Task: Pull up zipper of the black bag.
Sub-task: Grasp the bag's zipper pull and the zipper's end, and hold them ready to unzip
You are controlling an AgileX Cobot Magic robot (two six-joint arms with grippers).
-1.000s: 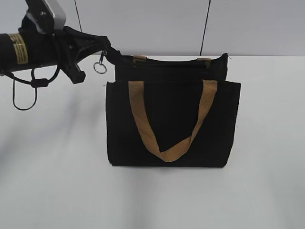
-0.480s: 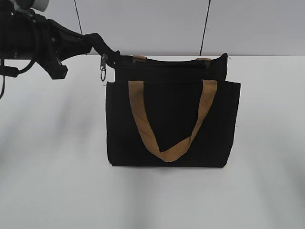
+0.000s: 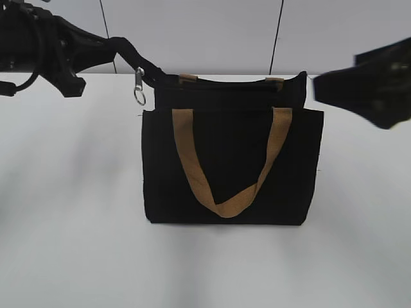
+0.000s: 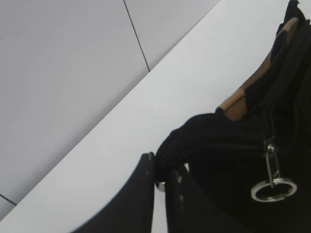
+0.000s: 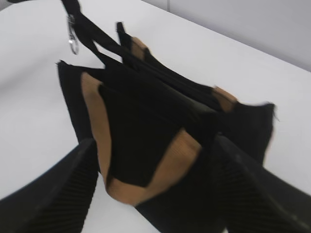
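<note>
Left gripper point(image 4: 160, 180): closed on the black fabric tail at the zipper's point(image 3: 212, 81) left end, apparently tensioning the line. Silver pull point(image 3: 139, 86): hanging free below that end. Black bag point(image 3: 231, 167): upright on the white table point(image 3: 70, 224). Right gripper point(image 5: 155, 194): jaws spread, empty, blurred, near the bag's right side.

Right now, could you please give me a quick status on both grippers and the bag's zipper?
Left gripper shut on black bag's end tab. Right gripper open, hovering at bag's other end. Zipper pull ring dangles free at left corner. Nothing in the way.
</note>
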